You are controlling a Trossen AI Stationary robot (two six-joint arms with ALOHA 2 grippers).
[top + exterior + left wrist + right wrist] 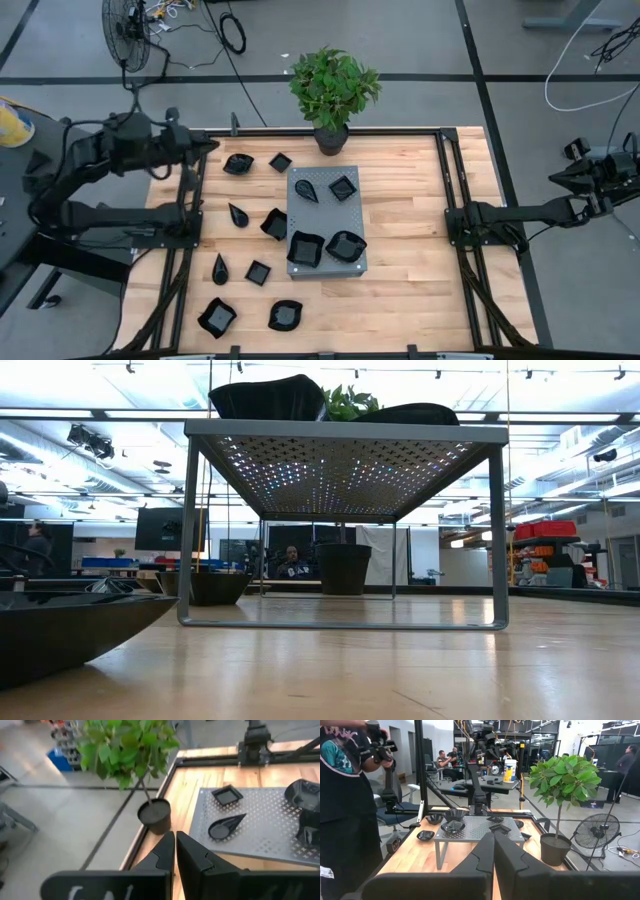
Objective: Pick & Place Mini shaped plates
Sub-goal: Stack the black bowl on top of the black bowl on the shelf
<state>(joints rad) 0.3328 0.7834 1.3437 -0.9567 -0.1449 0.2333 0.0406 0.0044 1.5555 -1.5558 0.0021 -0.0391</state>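
Note:
Several small glossy black plates lie flat on the wooden table, among them a wavy one [238, 163], a square one [258, 272] and a teardrop [219, 268]. More rest on the raised grey perforated slab [326, 222]: a teardrop [226, 826], a square [227, 795] and two larger ones [305, 248] [345, 245]. My left gripper [212, 145] [175, 847] hovers shut above the table's far left corner, touching nothing. My right gripper [553, 178] [493, 847] is shut and waits beyond the table's right edge.
A potted plant [332, 90] stands at the middle of the far edge. The slab stands on thin legs [496, 540], with open space beneath it. Bare wood [420, 230] lies right of the slab. A person [345, 795] stands near the table in the right wrist view.

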